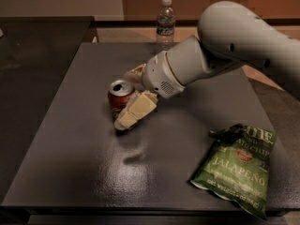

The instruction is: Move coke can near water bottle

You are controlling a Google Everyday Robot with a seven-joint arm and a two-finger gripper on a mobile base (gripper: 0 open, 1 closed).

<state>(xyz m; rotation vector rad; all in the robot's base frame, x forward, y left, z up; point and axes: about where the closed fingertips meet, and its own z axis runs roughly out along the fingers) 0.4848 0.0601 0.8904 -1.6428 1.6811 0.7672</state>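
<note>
Now I see the gripper [126,100] spread around the upright coke can [119,93] on the table [70,125], one finger behind it, one in front, the water bottle [165,23] well apart by the far edge.

The light was dim. Glare sheened the table [79,125] toward its front edge, under a soft shadow from the gripper [127,97], which hung nearer the left edge.

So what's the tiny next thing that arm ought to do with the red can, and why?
Probably close the gripper on the coke can. It looks open, one finger in front of the can and the other behind, and the can stands on the table, well short of the water bottle at the far edge. A firm hold likely comes first.
</note>
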